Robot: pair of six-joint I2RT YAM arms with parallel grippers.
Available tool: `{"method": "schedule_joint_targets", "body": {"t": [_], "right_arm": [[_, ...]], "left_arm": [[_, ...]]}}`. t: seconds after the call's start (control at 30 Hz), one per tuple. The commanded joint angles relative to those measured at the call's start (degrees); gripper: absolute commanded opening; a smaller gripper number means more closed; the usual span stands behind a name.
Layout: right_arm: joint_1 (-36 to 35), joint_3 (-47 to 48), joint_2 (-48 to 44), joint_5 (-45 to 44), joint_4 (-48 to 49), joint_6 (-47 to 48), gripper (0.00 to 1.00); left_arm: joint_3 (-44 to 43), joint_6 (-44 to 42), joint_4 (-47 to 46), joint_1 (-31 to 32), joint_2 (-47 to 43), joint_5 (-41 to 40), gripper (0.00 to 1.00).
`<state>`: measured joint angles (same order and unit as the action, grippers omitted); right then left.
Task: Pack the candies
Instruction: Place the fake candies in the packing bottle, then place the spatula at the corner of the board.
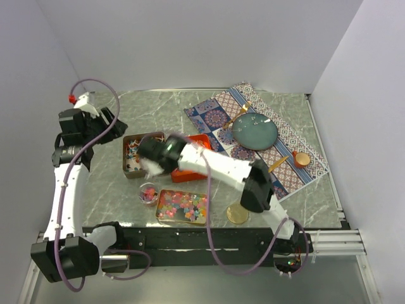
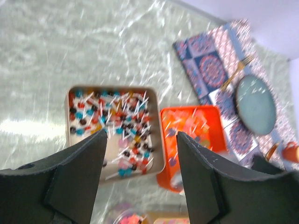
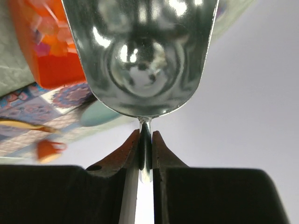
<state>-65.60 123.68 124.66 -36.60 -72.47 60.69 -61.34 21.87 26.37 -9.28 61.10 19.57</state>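
Right wrist view shows right pincer pinching a shiny scoop; left pincer hangs spread wide above candies.

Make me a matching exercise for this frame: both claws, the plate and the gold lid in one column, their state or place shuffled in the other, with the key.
Column 1
1. left claw
2. right claw
3. teal plate
4. round gold lid

Column 2
A. on the patterned mat
B. open, holding nothing
C. flat on the bare tabletop, near its front edge
D. shut on the handle of the metal scoop

Pairs: 1-B, 2-D, 3-A, 4-C
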Motion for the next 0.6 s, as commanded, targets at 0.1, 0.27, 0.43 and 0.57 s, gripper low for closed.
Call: {"method": "schedule_joint_targets", "body": {"t": [0.1,0.27,0.43,0.57], "right_arm": [[24.69,0.53,-10.12,14.78,-5.33,-21.82,0.0],[37.28,-5.19,-13.74,29.1,0.56,-36.21,0.0],[46.43,-3.9,-10.94,34.04,1.89,-39.76,0.0],[56.69,4.89,-1.56,34.14,1.63,-40.38,0.0]], "left_arm": [[-2.03,4.67,-8.87,0.05,3.75,1.0,0.67],[-3.0,2.66,-6.34,0.05,8.06,-0.41,0.67],[-3.52,0.64,-4.75,0.05,12.1,-1.99,0.67],[-6.33,-0.77,-3.61,0.05,16.23,-1.82,0.67]]}}
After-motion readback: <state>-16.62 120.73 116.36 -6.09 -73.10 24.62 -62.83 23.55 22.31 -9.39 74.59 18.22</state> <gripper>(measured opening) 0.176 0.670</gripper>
